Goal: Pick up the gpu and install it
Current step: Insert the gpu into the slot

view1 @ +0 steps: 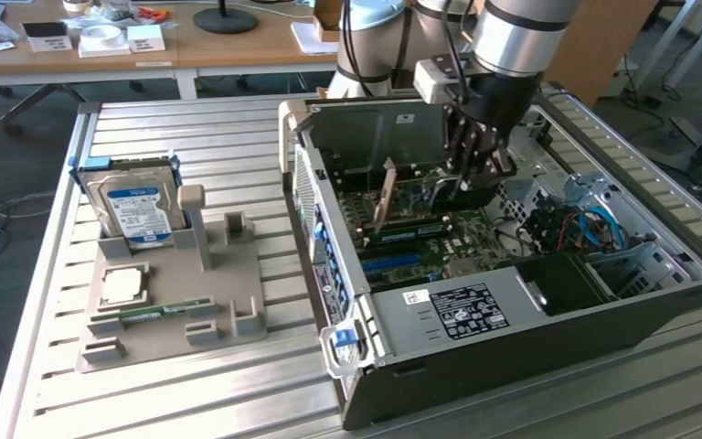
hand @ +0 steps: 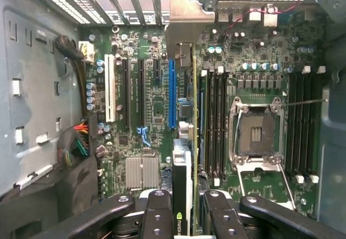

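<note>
On the exterior view's left, a grey holder is seen on the slatted worktop. In it, one blue-labelled hard drive is stood upright, one square processor is laid flat, and one narrow memory stick is laid in a groove. Towards the exterior view's right, one open computer case is laid on its side, and the gripper is found inside it. In the wrist view, one graphics card is seen pinched on edge between the fingers. It is held over the motherboard, just beside the single blue slot, with its metal bracket at the slotted rear wall. It is not yet seated.
</note>
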{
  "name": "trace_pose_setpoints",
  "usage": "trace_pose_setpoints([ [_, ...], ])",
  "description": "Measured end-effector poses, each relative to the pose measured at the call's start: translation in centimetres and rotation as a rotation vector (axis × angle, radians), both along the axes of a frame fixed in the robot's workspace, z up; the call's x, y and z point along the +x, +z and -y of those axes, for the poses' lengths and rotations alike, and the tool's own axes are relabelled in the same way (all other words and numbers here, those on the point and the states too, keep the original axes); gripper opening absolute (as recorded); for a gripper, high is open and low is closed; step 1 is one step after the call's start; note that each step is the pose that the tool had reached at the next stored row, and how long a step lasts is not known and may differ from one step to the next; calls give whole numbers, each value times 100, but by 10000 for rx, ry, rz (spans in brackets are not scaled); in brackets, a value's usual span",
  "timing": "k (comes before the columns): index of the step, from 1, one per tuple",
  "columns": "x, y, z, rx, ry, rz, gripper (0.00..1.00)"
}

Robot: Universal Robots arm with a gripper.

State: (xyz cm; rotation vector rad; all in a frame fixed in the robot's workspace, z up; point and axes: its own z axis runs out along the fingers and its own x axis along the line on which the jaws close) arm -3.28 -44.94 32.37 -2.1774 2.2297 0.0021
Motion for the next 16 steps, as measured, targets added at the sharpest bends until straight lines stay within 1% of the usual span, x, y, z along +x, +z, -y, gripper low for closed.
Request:
trace_pose_setpoints([
  [3,-9,-5,3,-2,-1,-1,27],
  [7,-25,-17,33,2,2,0,27],
  [12,-33,-68,33,1,2,0,27],
  [16,-34,-69,33,0,1,-1,27],
])
